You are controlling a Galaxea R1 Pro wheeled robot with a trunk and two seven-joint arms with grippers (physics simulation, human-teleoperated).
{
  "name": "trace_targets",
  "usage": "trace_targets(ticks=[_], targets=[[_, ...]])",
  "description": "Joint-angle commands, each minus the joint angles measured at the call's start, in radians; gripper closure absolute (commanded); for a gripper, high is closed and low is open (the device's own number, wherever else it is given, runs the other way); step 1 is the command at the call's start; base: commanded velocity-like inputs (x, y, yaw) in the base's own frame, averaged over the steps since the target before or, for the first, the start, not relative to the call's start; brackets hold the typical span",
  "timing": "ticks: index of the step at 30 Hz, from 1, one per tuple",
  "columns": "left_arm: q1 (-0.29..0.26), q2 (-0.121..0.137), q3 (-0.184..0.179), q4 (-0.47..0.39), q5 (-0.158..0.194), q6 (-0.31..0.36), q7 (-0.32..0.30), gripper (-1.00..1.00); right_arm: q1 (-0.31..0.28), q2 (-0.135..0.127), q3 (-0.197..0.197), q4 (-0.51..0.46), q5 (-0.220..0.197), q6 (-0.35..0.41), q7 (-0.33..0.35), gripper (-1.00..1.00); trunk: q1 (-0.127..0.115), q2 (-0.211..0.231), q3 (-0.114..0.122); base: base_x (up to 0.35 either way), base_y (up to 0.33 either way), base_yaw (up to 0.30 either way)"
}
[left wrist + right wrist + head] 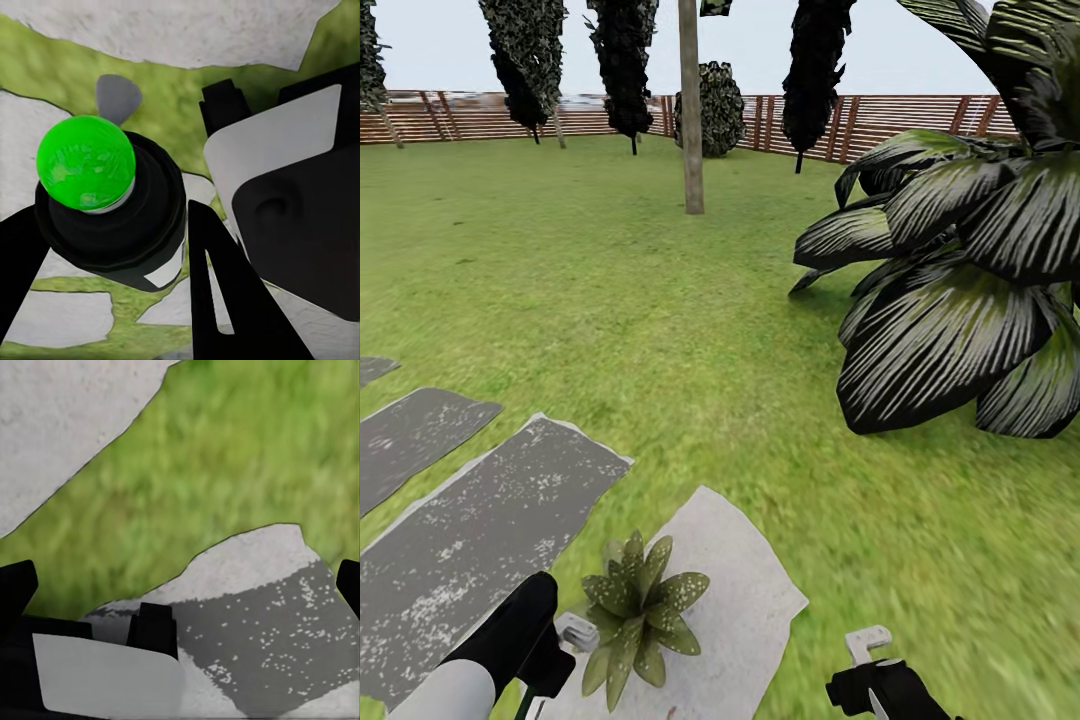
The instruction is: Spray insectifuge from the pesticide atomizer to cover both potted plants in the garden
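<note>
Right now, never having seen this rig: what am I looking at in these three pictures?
It is a simulated wheeled robot with two arms, in a garden. The big picture comes from its head camera, looking down over a green lawn, grey and white stepping stones, a brown slatted fence and a big striped-leaf palm. A small rosette of speckled olive-green leaves stands on a white stone. The other two pictures come from cameras near each end effector. The left end effector appears shut on a dark round-bodied spray bottle. The right end effector is open and empty, over grass and stone.
</note>
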Motion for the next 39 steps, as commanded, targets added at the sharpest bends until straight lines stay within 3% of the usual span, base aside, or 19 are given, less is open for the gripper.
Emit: trace_targets(ticks=[1, 15, 21, 29, 39], targets=[[0.0, 0.001, -0.003, -0.001, -0.009, 0.002, -0.009, 1.0, 0.0, -0.001, 0.003, -0.002, 0.007, 0.007, 0.005, -1.0, 0.0, 0.0, -0.001, 0.019, 0.0, 0.0], [0.0, 0.001, -0.003, 0.005, -0.009, 0.002, -0.012, 1.0, 0.0, -0.001, 0.003, -0.002, 0.008, 0.01, 0.005, -1.0, 0.0, 0.0, -0.001, 0.096, -0.086, -0.08], [-0.001, 0.002, -0.003, 0.179, -0.009, 0.002, -0.014, 1.0, 0.0, -0.001, 0.003, -0.002, 0.007, 0.01, 0.005, -1.0, 0.0, 0.0, -0.001, 0.0, 0.0, -0.01], [-0.003, 0.003, -0.003, 0.195, -0.01, 0.002, -0.014, 1.0, 0.0, -0.001, 0.003, -0.003, 0.007, 0.01, 0.005, -1.0, 0.0, 0.0, -0.001, 0.0, 0.0, 0.0], [-0.196, 0.004, -0.002, 0.195, -0.01, 0.003, -0.015, 1.0, 0.0, -0.001, 0.003, -0.003, 0.008, 0.01, 0.005, -1.0, 0.0, 0.0, -0.001, 0.0, 0.0, 0.0]])
